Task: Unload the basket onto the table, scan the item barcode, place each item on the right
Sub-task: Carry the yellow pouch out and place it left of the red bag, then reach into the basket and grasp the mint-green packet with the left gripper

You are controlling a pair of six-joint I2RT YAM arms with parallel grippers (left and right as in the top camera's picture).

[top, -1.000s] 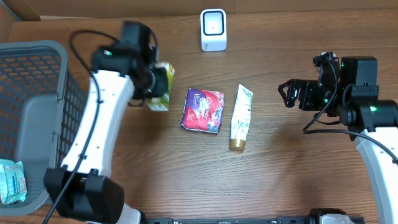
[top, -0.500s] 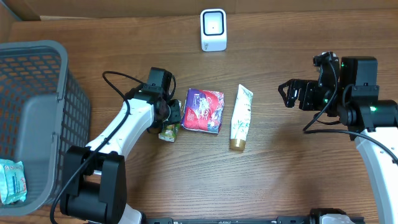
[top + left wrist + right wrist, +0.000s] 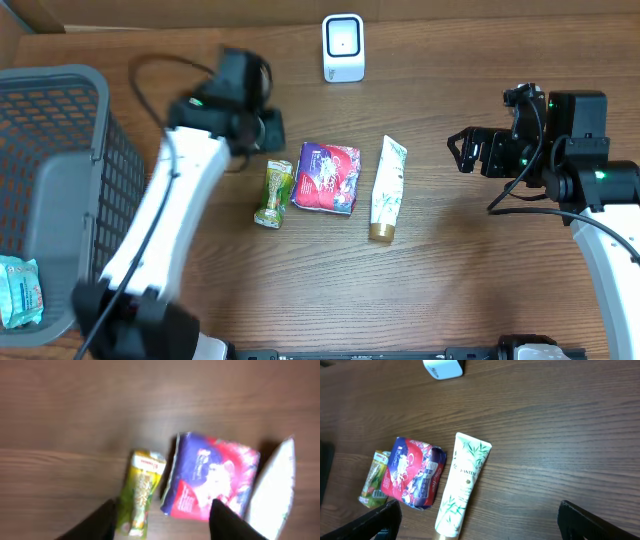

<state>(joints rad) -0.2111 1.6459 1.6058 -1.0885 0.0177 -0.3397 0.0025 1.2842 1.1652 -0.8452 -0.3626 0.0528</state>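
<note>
Green packet [image 3: 273, 194] lies flat on tabletop [image 3: 450, 270] just beside purple packet [image 3: 326, 177]; left gripper [image 3: 162, 515] spread empty above it, right gripper [image 3: 462, 152] wide, idle; packet likely light, squashy, best pinched across narrow sides mid-length.

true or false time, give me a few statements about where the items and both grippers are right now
1. The green packet lies on the table beside the purple-red packet. True.
2. The left gripper grips the green packet. False: its fingers stand apart above the packet, with nothing between them.
3. The white tube lies in the basket. False: it lies on the table, on the other side of the purple-red packet.
4. The right gripper is open and empty. True.
</note>
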